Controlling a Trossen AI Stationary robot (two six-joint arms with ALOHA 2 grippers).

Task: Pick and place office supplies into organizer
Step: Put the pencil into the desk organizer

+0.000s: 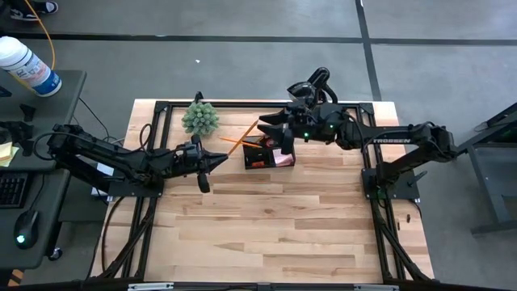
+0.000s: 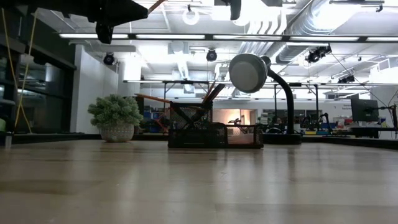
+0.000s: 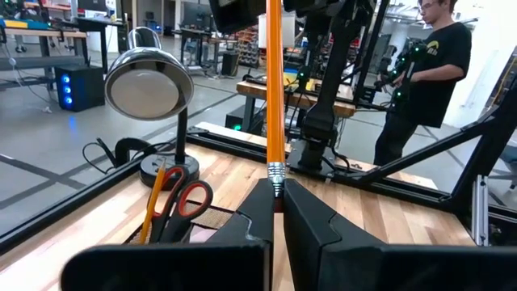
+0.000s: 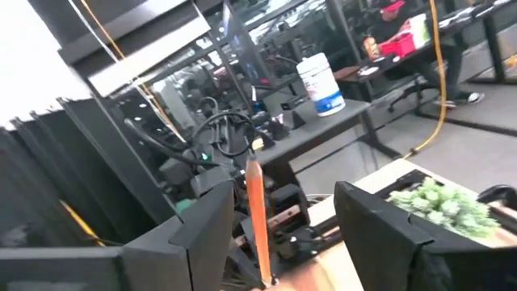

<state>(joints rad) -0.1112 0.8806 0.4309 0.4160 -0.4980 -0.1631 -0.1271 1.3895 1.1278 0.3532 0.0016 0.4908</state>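
Note:
My left gripper (image 1: 220, 160) is shut on a yellow-orange pencil (image 1: 242, 137) and hangs in the air just left of the black organizer (image 1: 269, 153). The pencil's far end reaches between the open fingers of my right gripper (image 1: 275, 132), which hovers over the organizer. In the right wrist view the pencil (image 4: 257, 218) stands in the gap and touches neither finger. The organizer (image 2: 214, 134) holds red-handled scissors (image 3: 190, 198), a pink pad (image 1: 279, 155) and another pencil (image 2: 158, 98) that leans out over its left side. My left gripper pinches the pencil between its two fingers at the eraser end, just behind the metal ferrule (image 3: 275, 171). The fingers lie at an angle to the pencil, which slants steeply up from the fingertips toward the table's far right. The pencil is lifted clear of the table.
A small green spiky plant (image 1: 199, 118) stands far-left of the organizer. A black desk lamp (image 2: 249, 71) rises behind the organizer, at the far edge. A person (image 3: 424, 73) stands beyond the table. Bare wood (image 1: 266, 226) lies across the near half.

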